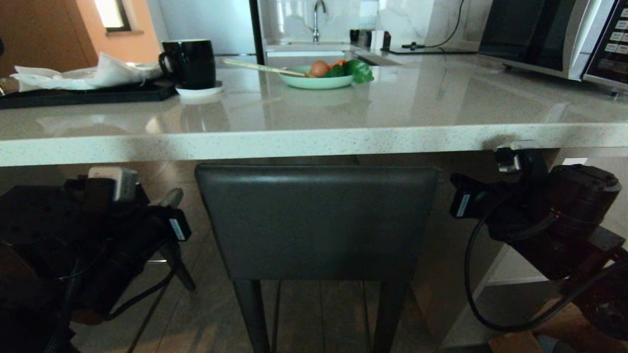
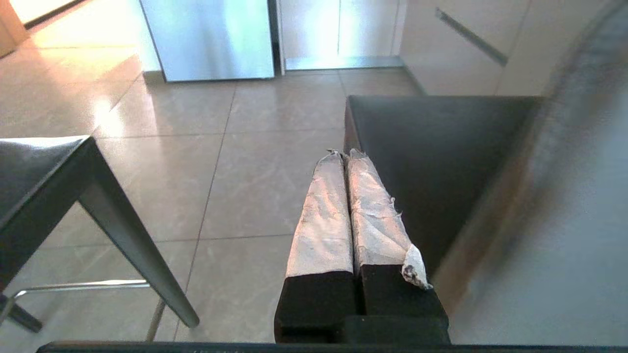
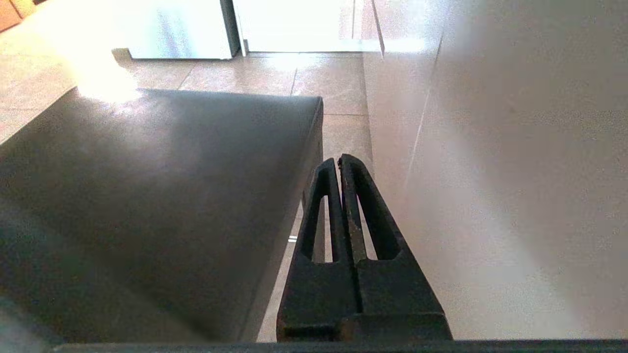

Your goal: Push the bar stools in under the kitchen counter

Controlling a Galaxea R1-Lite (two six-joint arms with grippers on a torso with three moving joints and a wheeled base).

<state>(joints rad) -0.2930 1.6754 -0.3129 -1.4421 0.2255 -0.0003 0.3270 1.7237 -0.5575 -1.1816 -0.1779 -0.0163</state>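
Observation:
One bar stool's dark grey backrest (image 1: 316, 220) stands in the middle, its top just below the front edge of the pale speckled kitchen counter (image 1: 314, 142). My left gripper (image 2: 343, 154) is shut and empty, level with the left side of that stool's seat (image 2: 441, 157); it holds nothing. A second bar stool (image 2: 39, 171) stands further left, with a footrest bar (image 2: 83, 285). On the other side of the seat (image 3: 162, 196), my right gripper (image 3: 339, 159) is shut and empty, between the seat and the counter's white side panel (image 3: 490, 186).
On the counter stand a black mug (image 1: 189, 63), a green plate of vegetables (image 1: 319, 78), a dark tray with paper (image 1: 83, 90) and a microwave (image 1: 554, 37). Tiled floor (image 2: 245, 166) runs beneath, toward a fridge (image 2: 211, 37) and cabinets.

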